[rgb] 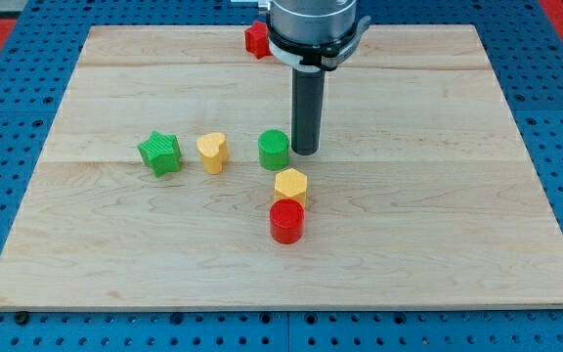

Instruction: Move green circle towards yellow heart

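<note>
The green circle (274, 150) stands near the middle of the wooden board (438, 225). The yellow heart (213, 153) lies a short way to its left, with a gap between them. My tip (305, 152) stands on the board right beside the green circle, on its right, touching or nearly touching it. The rod rises straight up to the arm at the view's top.
A green star (159, 154) lies left of the yellow heart. A yellow hexagon (290, 185) sits just below the green circle, with a red cylinder (286, 221) below that. A red block (256, 39) lies at the board's top edge, partly behind the arm.
</note>
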